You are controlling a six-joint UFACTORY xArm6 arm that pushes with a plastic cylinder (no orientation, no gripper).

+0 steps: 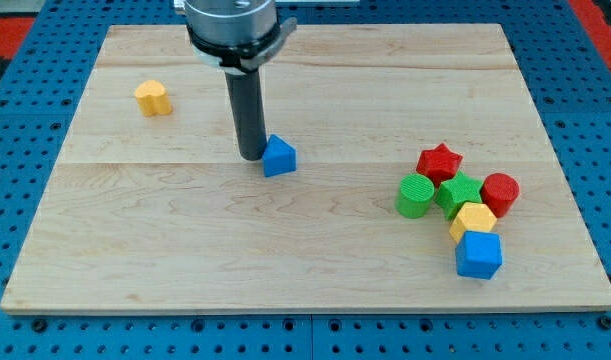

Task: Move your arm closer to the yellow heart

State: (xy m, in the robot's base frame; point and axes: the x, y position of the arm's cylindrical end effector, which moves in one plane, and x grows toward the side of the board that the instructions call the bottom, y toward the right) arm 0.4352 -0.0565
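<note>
The yellow heart (153,97) lies near the view's top left of the wooden board (185,250). My tip (250,157) stands near the board's middle, right beside the left side of a blue triangular block (279,157), touching or nearly touching it. The yellow heart is well to the upper left of my tip, with bare board between them.
A cluster sits at the view's right: a red star (440,161), a green cylinder (416,195), a green star (459,192), a red cylinder (500,191), a yellow hexagon (473,220) and a blue cube (478,254).
</note>
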